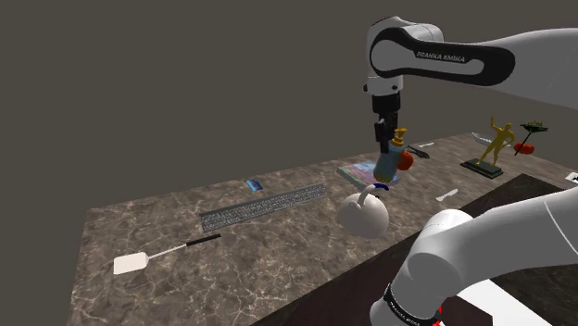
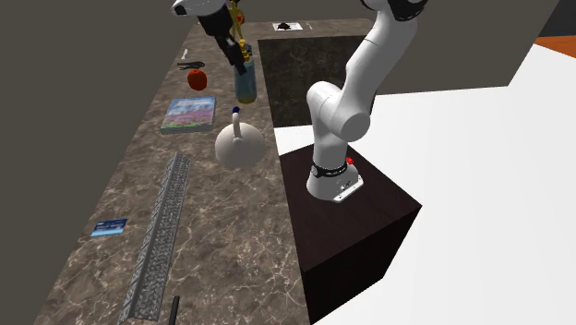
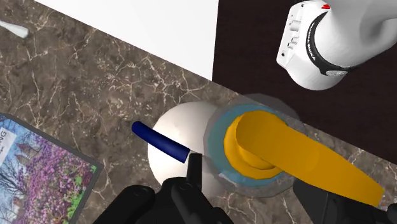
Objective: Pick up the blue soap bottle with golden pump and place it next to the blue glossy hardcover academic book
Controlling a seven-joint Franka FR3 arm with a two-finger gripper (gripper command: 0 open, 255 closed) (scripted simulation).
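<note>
In the wrist view the book [image 3: 38, 175] is running off the edge. The tips of the pincer [image 3: 261, 186] are sitting beneath the golden pump [image 3: 280, 156] of the bottle [image 3: 216, 143], so the exact contact is hard to make out.

From the shoulder view's left, a white spatula [image 1: 139, 262], a long grey strip [image 1: 264, 207] and a small blue card [image 1: 254, 185] are lying on the marbled table [image 1: 139, 222], well apart from the rest. Next the book is lying flat, with a round white pot [image 1: 363, 216] (dark blue handle sticking up) standing just beside it. The pincer is clamping the bottle by its upper body and holding it tilted in the air, above the pot's edge and near the book. A red apple [image 1: 406, 160] is showing just right of the bottle, and a golden statue [image 1: 497, 144] is standing far right. What the pot is holding cannot be told.
</note>
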